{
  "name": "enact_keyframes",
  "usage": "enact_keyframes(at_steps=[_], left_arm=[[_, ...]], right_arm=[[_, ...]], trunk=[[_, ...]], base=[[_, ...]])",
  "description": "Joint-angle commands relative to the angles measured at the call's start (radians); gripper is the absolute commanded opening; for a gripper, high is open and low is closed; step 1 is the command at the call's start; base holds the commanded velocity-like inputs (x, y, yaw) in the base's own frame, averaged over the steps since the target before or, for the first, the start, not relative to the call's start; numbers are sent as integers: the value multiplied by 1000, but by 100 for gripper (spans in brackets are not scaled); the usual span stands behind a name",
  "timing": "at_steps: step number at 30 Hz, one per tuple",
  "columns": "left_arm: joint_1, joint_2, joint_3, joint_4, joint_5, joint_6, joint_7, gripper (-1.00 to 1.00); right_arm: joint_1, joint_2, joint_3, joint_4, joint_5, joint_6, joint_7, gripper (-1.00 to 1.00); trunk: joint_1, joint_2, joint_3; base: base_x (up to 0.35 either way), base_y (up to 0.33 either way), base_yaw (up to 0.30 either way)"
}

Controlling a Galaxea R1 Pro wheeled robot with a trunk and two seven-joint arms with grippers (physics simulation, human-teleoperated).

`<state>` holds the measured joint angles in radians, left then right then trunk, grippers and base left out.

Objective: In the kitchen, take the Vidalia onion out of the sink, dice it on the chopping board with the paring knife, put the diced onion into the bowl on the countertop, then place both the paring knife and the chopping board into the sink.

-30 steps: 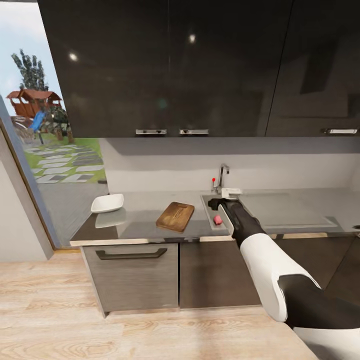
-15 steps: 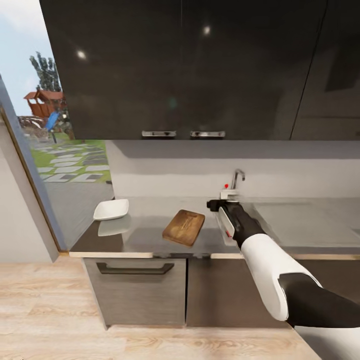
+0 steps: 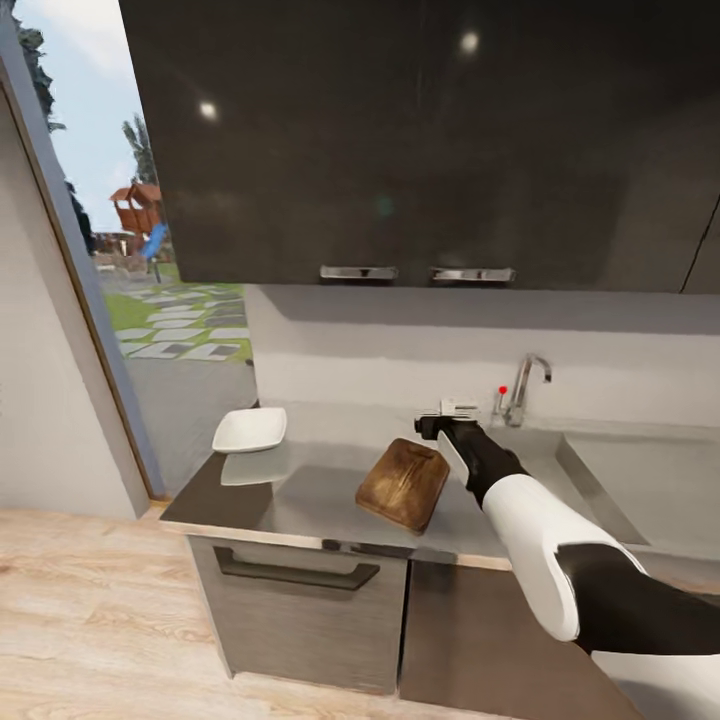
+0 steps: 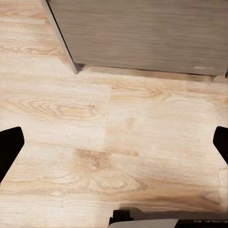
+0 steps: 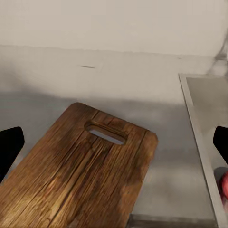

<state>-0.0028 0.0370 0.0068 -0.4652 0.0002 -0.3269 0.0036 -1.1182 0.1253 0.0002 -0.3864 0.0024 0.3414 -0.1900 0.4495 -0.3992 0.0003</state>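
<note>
On the grey bench (image 3: 300,490) the white bowl (image 3: 249,430) stands at the left end, the chopping board (image 3: 403,484) lies near the middle, the right hand (image 3: 432,424) hovers wide and empty just beside the board, the sink (image 3: 585,480) lies rightmost, and the left hand (image 4: 114,142) hangs wide over the wooden floor (image 4: 118,142).

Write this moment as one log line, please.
right gripper: open, above countertop | chopping board: empty | bowl: empty | left gripper: open, over floor

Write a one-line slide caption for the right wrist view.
Open right gripper above the dark brown wooden chopping board with its oval handle hole, on the grey countertop beside the grey sink.
</note>
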Motion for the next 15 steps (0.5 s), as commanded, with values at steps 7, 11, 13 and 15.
enact_keyframes(at_steps=[7,11,13,15], left_arm=[[0,0,-1,2,-1,-4,0,100],[0,0,-1,2,-2,-3,0,100],[0,0,-1,2,-1,-3,0,100],[0,0,-1,2,0,-3,0,100]], right_arm=[[0,-40,0,66,0,-25,-6,100],[0,-45,0,81,0,-12,-8,100],[0,-46,1,84,0,10,-9,100],[0,-46,1,86,0,40,-9,100]], trunk=[[0,-1,0],[0,-1,0],[0,-1,0],[0,-1,0]], base=[[39,0,13],[3,0,1],[1,0,0],[0,0,0]])
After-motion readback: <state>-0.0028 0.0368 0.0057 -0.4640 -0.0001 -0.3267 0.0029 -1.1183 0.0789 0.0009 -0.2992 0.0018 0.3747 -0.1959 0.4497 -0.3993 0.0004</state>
